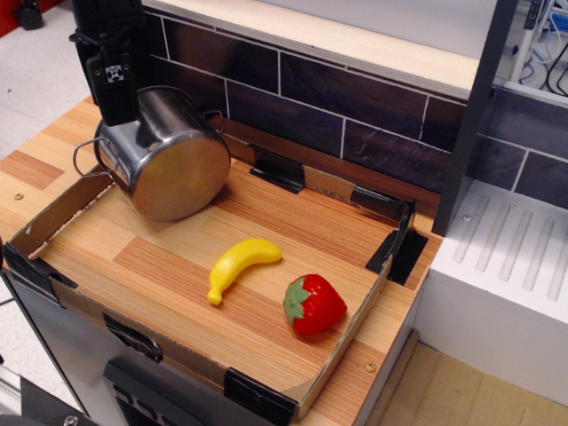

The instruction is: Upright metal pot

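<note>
Nothing's been righted yet: the metal pot is lying tipped at the tray's back-left corner. The gripper is hung over it, grip state can't be told.

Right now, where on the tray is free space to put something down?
Bare wood lies right of the metal pot, behind the banana and strawberry, and at the front-left corner. It is crowded at the back-left, where the gripper overlaps the pot.

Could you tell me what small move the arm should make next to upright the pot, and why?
Probably lower the claw toward the rim of the metal pot: the pot lies on its side, base facing the camera, and the claw sits above its upper left edge, not visibly gripping.
</note>
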`<act>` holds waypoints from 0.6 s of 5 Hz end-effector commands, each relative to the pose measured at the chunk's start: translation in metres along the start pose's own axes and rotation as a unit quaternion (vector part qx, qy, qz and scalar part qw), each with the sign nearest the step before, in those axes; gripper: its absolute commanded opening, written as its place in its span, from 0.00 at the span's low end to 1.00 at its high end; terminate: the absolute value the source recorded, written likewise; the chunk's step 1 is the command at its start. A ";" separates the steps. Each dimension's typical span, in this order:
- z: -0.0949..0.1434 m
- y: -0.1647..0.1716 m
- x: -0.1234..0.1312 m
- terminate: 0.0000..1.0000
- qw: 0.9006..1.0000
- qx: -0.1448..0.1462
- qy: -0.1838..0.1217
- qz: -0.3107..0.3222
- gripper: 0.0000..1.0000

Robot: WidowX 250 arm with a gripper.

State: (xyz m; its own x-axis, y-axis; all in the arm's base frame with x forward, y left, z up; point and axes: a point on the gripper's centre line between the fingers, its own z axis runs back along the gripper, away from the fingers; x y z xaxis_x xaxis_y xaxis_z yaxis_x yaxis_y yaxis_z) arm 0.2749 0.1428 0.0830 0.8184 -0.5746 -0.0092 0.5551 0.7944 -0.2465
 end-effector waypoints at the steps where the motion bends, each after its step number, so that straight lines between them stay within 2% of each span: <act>1: -0.003 0.005 -0.004 0.00 0.999 -0.041 0.021 -0.022 1.00; 2: -0.008 0.006 -0.007 0.00 0.997 -0.054 0.040 -0.046 1.00; 3: -0.012 0.007 -0.012 0.00 0.994 -0.038 0.060 -0.084 1.00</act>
State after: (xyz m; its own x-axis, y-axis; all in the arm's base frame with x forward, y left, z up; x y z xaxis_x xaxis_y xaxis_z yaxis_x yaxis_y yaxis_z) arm 0.2646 0.1515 0.0559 0.6925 -0.7153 -0.0936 0.6430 0.6708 -0.3696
